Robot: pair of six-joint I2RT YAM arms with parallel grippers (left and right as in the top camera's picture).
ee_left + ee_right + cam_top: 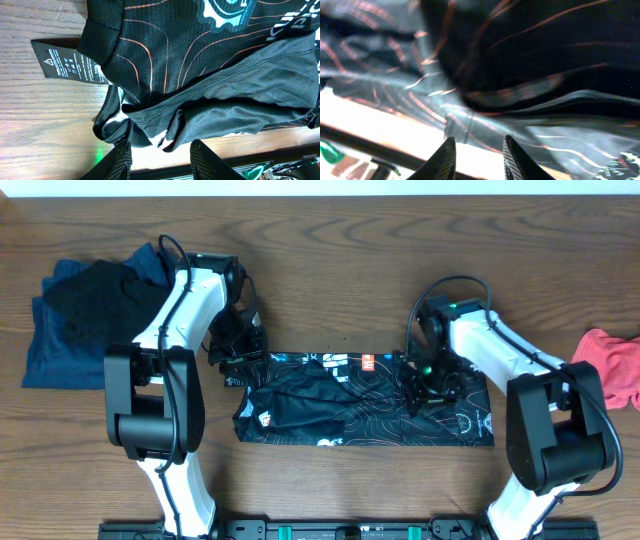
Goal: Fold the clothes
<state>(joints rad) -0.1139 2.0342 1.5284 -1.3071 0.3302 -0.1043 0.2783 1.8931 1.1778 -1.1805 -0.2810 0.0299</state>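
The shirt (340, 405) lay across the middle of the table (330, 260), stretched from left to right; its label (70, 62) stuck out onto the bare wood; the left gripper (240, 348) stood at the shirt's far left corner; the right gripper (430, 385) was over its right part; a heap of garments (80, 315) sat well off to the left; a crumpled cloth (610, 365) lay at the right edge, apart from the shirt.

Overhead straight down on table (320, 240), wrist views close over the same shirt (330, 412)
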